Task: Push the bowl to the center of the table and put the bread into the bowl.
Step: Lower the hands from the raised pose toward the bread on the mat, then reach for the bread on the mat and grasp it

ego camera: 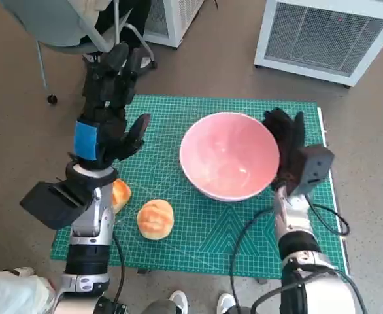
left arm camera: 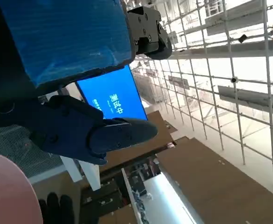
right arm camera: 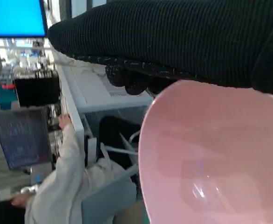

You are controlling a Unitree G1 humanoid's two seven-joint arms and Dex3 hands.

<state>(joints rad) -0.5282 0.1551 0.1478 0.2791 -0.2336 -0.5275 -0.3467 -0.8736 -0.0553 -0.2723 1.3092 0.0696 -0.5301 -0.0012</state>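
Head view: I see the pink bowl (ego camera: 229, 155) on the green mat (ego camera: 178, 111), right of centre on the bench. My right hand (ego camera: 284, 134) rests against its right rim. My left hand (ego camera: 112, 101) is raised, fingers apart, holding nothing. Two bread rolls (ego camera: 155, 218) lie near the mat's front left.

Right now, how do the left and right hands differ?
The left hand is raised over the green mat, fingers spread, touching nothing; the right hand lies against the pink bowl's outer right side. The left hand is bare black with blue tape on its back; the right hand wears a black knitted glove. Neither holds the bread.
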